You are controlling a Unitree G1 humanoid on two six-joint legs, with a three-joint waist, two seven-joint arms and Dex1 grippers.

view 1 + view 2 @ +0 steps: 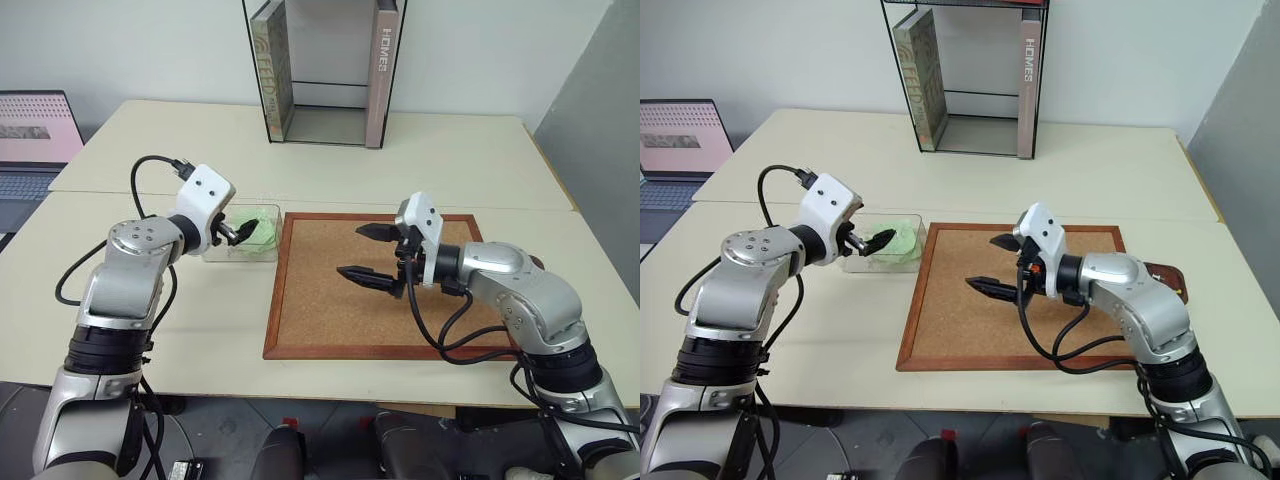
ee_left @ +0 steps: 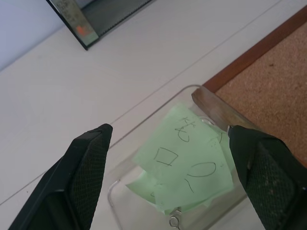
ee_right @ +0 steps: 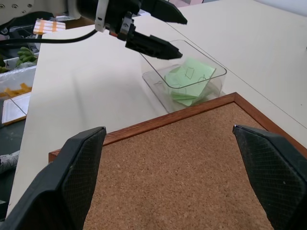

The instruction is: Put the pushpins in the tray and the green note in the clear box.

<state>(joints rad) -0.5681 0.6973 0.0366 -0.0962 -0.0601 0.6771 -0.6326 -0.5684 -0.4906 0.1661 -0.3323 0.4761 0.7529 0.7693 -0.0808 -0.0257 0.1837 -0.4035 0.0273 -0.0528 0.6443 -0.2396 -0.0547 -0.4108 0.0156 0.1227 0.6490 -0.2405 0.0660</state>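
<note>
an office: desks (image 1: 420, 150), laptop (image 1: 30, 150), book stand (image 1: 325, 70).

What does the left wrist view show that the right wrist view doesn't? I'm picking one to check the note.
Left wrist view alone: the handwriting on the green note up close and the base of the book stand.
Right wrist view alone: the open left gripper above the clear box, and a broad stretch of corkboard.
Both: the note lying inside the clear box, next to the corkboard's wooden frame.
</note>
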